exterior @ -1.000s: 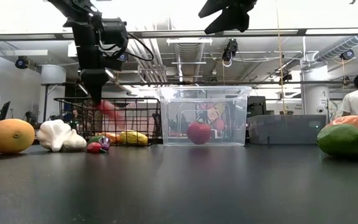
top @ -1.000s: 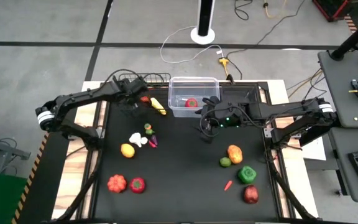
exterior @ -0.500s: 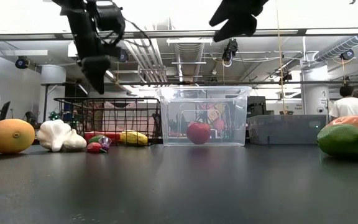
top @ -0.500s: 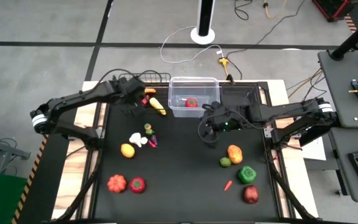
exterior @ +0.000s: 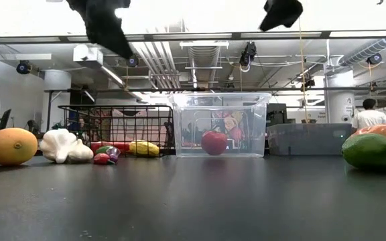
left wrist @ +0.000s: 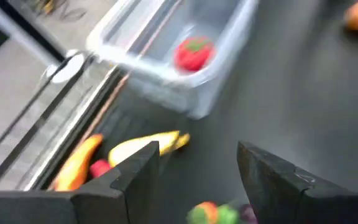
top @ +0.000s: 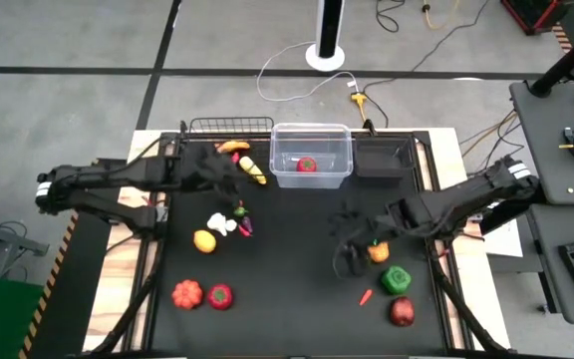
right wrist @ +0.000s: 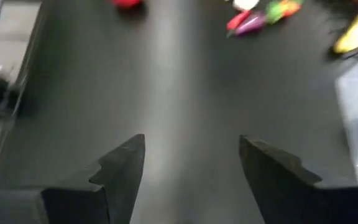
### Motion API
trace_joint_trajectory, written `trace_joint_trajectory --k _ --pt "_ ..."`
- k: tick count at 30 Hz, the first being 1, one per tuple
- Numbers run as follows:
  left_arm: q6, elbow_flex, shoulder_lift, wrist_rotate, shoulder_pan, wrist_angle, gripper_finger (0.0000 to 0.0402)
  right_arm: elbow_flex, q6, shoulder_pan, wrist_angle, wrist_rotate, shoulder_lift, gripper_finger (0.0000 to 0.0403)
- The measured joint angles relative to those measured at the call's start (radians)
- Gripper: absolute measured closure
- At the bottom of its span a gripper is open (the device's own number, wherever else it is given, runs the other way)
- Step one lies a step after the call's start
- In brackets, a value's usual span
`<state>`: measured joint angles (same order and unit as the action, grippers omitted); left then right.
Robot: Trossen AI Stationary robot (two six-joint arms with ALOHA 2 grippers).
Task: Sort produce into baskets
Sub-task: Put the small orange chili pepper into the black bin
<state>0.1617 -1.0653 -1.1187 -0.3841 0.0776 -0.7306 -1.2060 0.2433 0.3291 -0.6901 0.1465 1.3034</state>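
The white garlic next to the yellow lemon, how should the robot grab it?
From straight above, I'd guess, across the garlic's narrower width. It lies flat and lumpy with the yellow fruit and small veggies close by. The open left gripper is nearest.

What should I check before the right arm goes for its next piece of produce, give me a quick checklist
1. Right gripper empty and open: ok, nothing sits between its spread fingers.
2. Produce near it to pick: ok, an orange piece, a green pepper and a small red chilli lie close by on the mat.
3. Clear plastic bin has room: ok, only one red tomato inside.
4. Low dark tray reachable: ok, nothing blocks it; its contents cannot be told.
5. Left gripper out of the way: ok, open and empty, over by the yellow corn and the black wire basket.
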Motion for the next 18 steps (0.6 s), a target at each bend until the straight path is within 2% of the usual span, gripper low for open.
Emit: trace_joint_trajectory --k 2,5,9,13,18 --pt "0.021 0.002 -0.003 -0.024 -0.07 0.037 0.0204 0.001 0.022 0.055 -0.032 -0.001 0.016 0.0158" --pt "0.047 0.002 -0.017 -0.115 -0.173 0.086 0.0204 0.001 0.061 0.133 -0.05 -0.03 0.055 0.0165" --pt "0.079 0.003 -0.04 -0.186 -0.282 0.112 0.0204 0.001 0.193 0.219 -0.074 -0.051 0.106 0.0171" --pt "0.136 0.003 -0.068 -0.21 -0.34 0.114 0.0204 0.002 0.306 0.31 -0.13 -0.051 0.151 0.0177" --pt "0.168 0.003 -0.109 -0.211 -0.359 0.114 0.0204 0.002 0.34 0.395 -0.174 -0.049 0.227 0.0179"
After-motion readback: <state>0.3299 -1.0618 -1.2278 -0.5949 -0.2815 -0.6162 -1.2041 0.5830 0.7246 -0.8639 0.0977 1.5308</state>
